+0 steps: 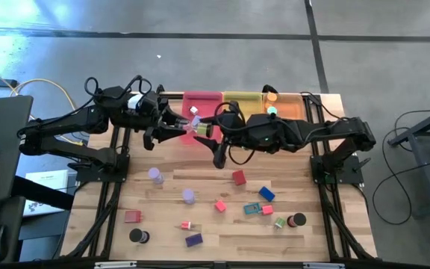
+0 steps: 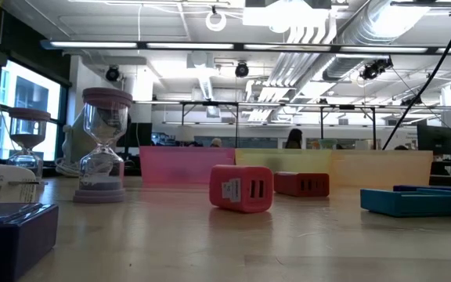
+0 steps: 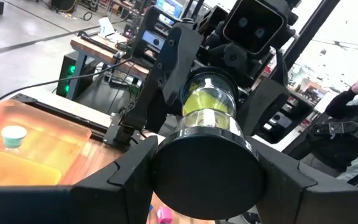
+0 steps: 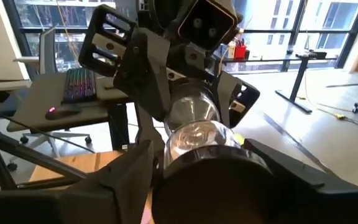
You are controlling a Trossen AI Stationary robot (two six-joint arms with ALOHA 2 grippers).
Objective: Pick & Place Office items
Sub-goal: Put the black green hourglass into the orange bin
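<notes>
Left pincer [image 1: 187, 127] clamps one black cap of hourglass [image 1: 201, 129] | right pincer [image 1: 215, 133] brackets other cap — grip cannot be told | hourglass aloft beside pink tray [image 1: 200, 101] | risk: early left release — glass drops onto bench [image 1: 222, 232]

No legible text or labels anywhere

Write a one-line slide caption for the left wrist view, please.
Left gripper and right gripper hold one yellow-sand hourglass end to end above the table, orange tray beside.
</notes>
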